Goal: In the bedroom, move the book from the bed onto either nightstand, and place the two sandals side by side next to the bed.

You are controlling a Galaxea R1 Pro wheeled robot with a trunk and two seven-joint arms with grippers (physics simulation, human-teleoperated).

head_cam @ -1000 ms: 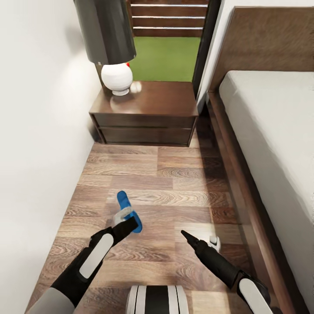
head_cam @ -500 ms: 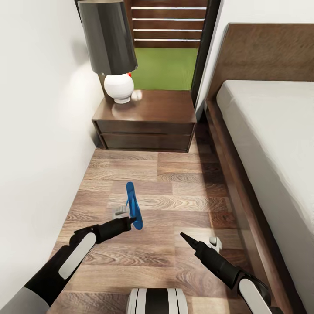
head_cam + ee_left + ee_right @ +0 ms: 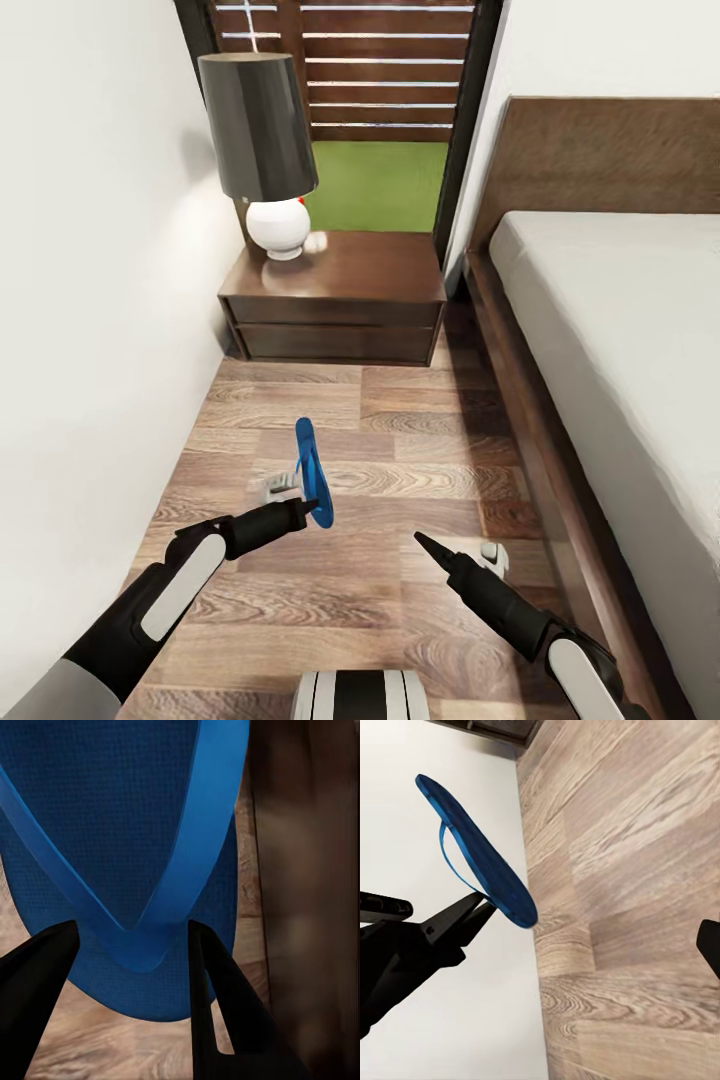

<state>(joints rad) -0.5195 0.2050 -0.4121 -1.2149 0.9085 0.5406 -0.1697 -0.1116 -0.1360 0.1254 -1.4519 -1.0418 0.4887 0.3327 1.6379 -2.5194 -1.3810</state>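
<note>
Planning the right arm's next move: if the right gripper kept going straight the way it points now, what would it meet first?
Probably the wood floor. The right gripper points ahead and slightly leftward, toward the sandal in the left gripper, though depth is unclear and the way between looks free.

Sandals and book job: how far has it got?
Nothing looks finished. In hand: one blue sandal, gripped by the left gripper above the wood floor between wall and bed. The nightstand top carries a lamp and a small white object, no book. Setting down this sandal is left.
</note>
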